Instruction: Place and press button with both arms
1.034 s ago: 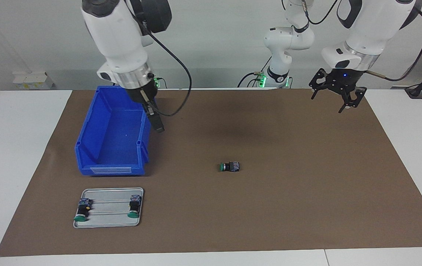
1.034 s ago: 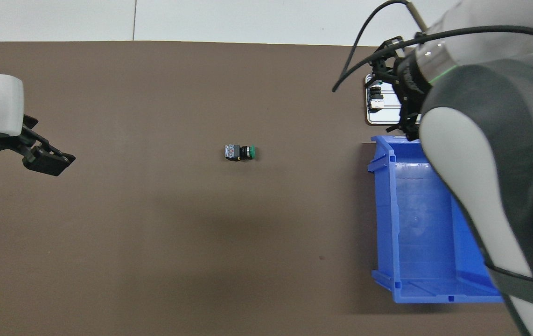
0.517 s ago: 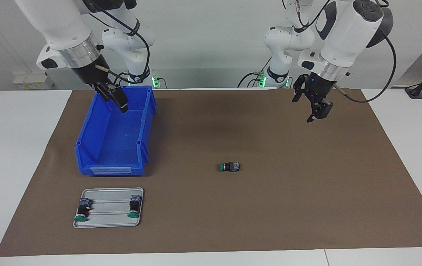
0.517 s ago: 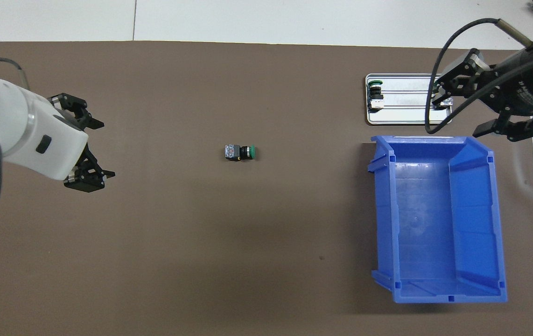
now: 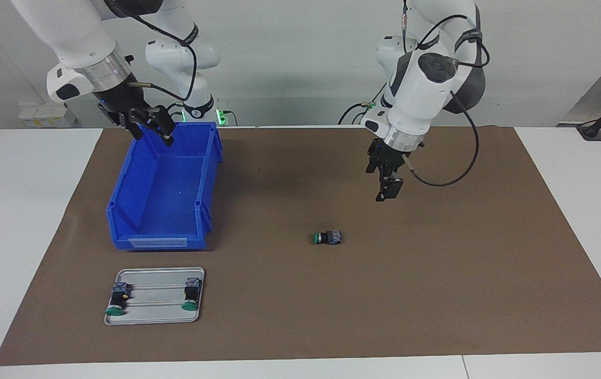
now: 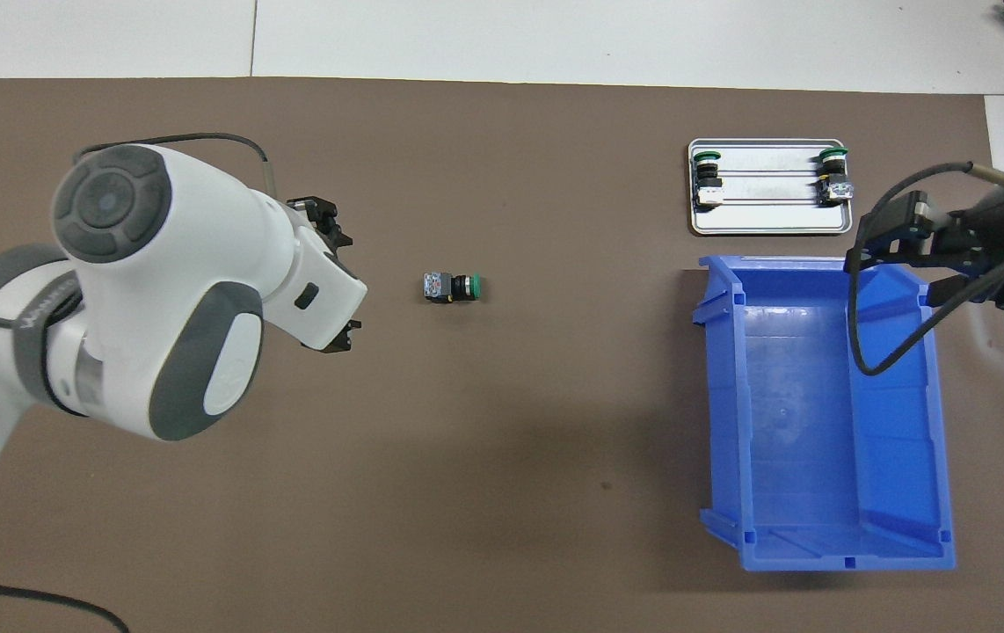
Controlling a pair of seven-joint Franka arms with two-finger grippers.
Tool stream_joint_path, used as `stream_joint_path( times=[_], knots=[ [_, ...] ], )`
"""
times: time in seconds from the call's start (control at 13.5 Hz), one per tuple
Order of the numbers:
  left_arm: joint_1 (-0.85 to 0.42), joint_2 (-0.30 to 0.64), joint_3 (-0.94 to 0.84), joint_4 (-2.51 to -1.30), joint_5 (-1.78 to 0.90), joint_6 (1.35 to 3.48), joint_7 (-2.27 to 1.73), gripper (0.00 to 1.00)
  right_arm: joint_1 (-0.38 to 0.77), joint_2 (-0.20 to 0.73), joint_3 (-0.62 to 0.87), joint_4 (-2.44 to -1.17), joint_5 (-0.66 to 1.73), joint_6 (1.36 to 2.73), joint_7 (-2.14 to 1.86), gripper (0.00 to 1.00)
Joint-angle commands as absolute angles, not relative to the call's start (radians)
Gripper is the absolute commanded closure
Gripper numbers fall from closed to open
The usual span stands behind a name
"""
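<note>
A button with a green cap, black body and blue-grey end lies on its side on the brown mat near the table's middle; it also shows in the overhead view. My left gripper is open and empty. It hangs over bare mat beside the button, toward the left arm's end, and is apart from it; it also shows in the overhead view. My right gripper is open and empty, over the blue bin's rim at the tray's end; it also shows in the overhead view.
An empty blue bin stands toward the right arm's end, also seen from overhead. A silver tray, farther from the robots than the bin, carries two more buttons; from overhead the tray shows too.
My left arm has swung in from its end of the table toward the middle and come lower, closer to the button. My right gripper has turned and moved over to the bin's rim.
</note>
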State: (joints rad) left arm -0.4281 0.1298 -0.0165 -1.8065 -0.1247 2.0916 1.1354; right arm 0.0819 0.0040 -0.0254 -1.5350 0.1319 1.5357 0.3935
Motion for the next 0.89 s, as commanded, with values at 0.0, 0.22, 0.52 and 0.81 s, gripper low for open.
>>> stream_joint_path(
  times=[0.0, 0.22, 0.52, 0.81],
  knots=[
    [-0.460, 0.159, 0.006, -1.818, -0.133, 2.171, 1.111, 0.00, 0.075, -0.159, -0.017, -1.813, 0.115, 1.674, 0.267, 0.16],
    [-0.504, 0.247, 0.008, -1.783, -0.126, 2.238, 1.022, 0.00, 0.071, -0.176, -0.017, -1.845, 0.054, 1.658, 0.180, 0.16],
    [-0.550, 0.378, 0.011, -1.708, -0.124, 2.273, 0.945, 0.00, 0.069, -0.181, -0.017, -1.845, -0.073, 1.615, 0.126, 0.14],
    [-0.583, 0.437, 0.014, -1.692, -0.094, 2.298, 0.897, 0.01, 0.058, -0.184, -0.018, -1.847, -0.061, 1.603, 0.130, 0.02]
  ],
)
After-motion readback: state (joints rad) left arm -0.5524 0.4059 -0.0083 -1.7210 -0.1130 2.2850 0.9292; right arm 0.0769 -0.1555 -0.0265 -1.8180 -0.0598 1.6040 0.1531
